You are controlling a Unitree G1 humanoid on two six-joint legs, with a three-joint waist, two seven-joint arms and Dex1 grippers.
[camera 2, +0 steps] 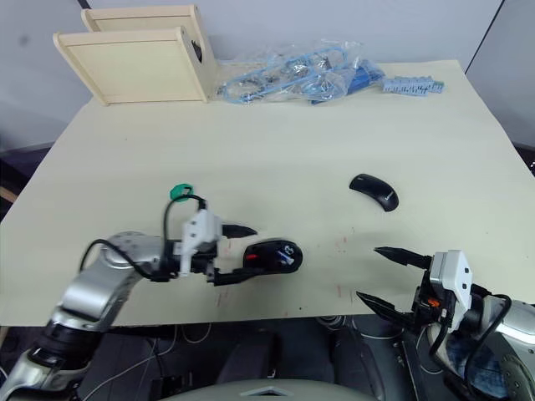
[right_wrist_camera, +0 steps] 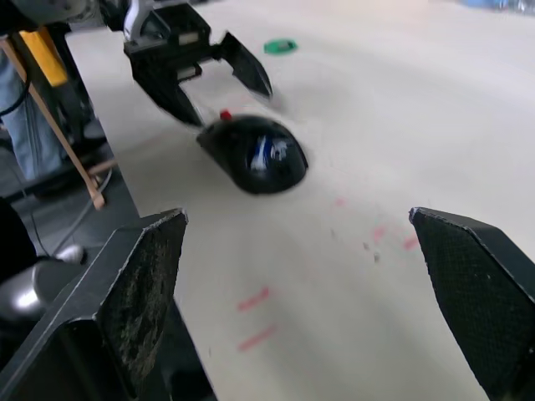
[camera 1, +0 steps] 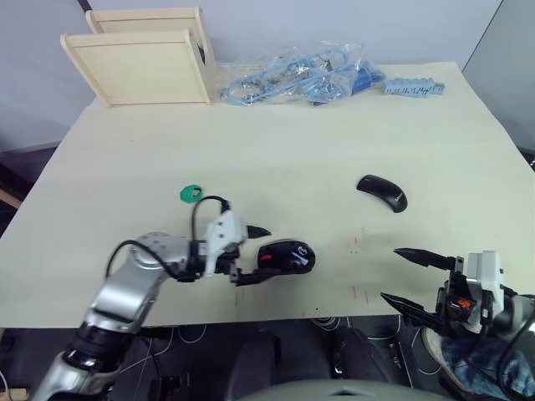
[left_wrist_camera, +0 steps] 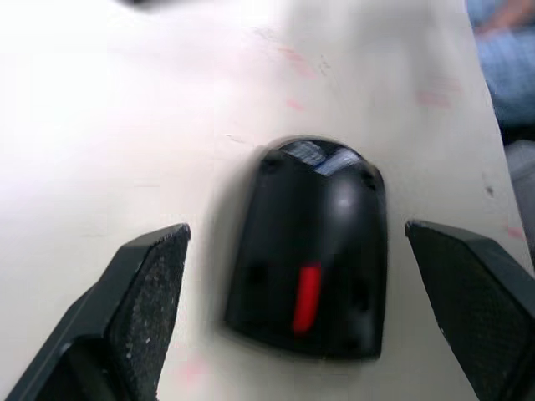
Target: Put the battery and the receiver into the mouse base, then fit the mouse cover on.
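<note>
The mouse base point(camera 1: 286, 256), black with a red patch, lies near the table's front edge. A small blue-white piece point(right_wrist_camera: 269, 150) in its top may be the battery; I cannot tell for sure. I cannot make out the receiver. My left gripper point(camera 1: 259, 255) is open, its fingers point(left_wrist_camera: 155, 292) straddling the base's red-marked end without touching it. The mouse cover point(camera 1: 382, 191), a plain black shell, rests on the table further back to the right. My right gripper point(camera 1: 391, 274) stands open and empty at the front right, pointing toward the base point(right_wrist_camera: 259, 153).
A green disc point(camera 1: 191, 194) lies behind the left gripper. A wooden box point(camera 1: 142, 63), a plastic bag of blue parts point(camera 1: 292, 75) and a grey-blue strip point(camera 1: 415, 87) line the table's far edge. Red marks point(right_wrist_camera: 251, 299) dot the tabletop.
</note>
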